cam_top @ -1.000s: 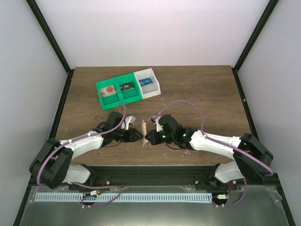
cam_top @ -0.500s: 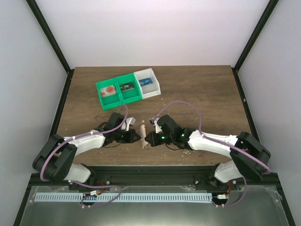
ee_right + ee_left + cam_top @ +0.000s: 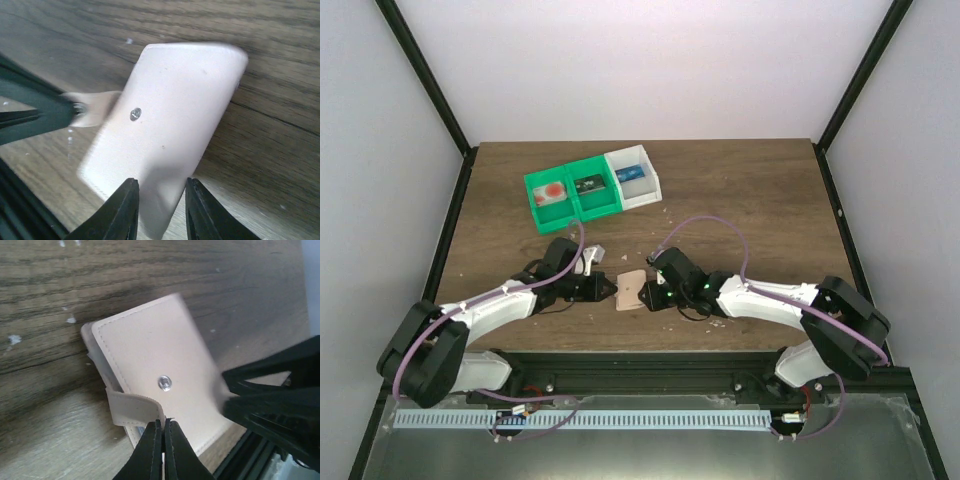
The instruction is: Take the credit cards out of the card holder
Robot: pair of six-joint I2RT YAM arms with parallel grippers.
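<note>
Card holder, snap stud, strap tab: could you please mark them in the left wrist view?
card holder (image 3: 160, 347), left wrist, flap centre
snap stud (image 3: 164, 383), left wrist, its middle
strap tab (image 3: 131, 407), left wrist, mid-strap

One card holder (image 3: 630, 291) by table (image 3: 750, 200) near edge; one snap stud (image 3: 164, 382), one strap tab (image 3: 131, 409) on it. Three bins toward far left corner: two green bins (image 3: 533, 205), one white bin (image 3: 645, 196). Three bin items: red-spotted item (image 3: 554, 192), dark item (image 3: 588, 184), blue item (image 3: 632, 173). Two pincers: left pincer (image 3: 611, 290), right pincer (image 3: 641, 294).

card holder (image 3: 631, 291) on table (image 3: 740, 190), bins (image 3: 592, 187) behind
</note>
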